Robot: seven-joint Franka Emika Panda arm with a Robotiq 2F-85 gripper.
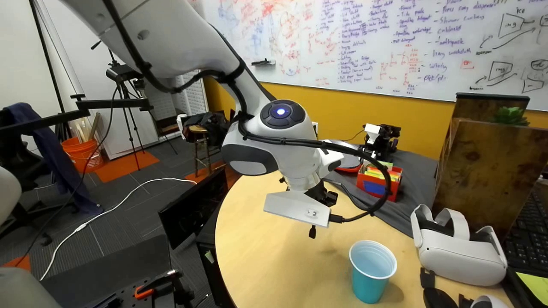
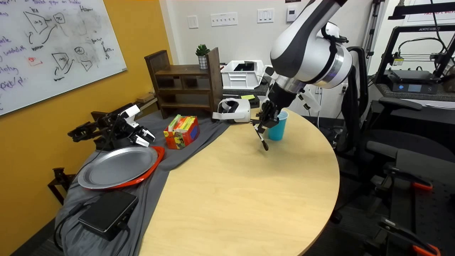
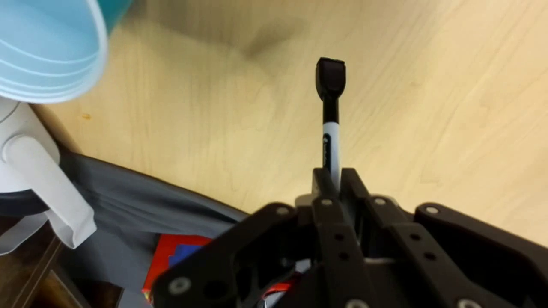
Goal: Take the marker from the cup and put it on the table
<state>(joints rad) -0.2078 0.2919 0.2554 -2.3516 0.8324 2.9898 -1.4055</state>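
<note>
Between the black jaws, the marker (image 3: 331,124) has a white barrel, a black label with pale lettering and a black end. Left of the jaws in the wrist view, the cup (image 3: 51,45) is teal outside and pale blue inside, ringed with lighter lines, its rim whitish. Beneath the jaws, the tabletop (image 3: 419,128) is light tan with faint wood grain. In an exterior view, left of the jaws, a box (image 2: 180,138) is red with a blue patch and an oval tray (image 2: 121,167) silver-grey.
</note>
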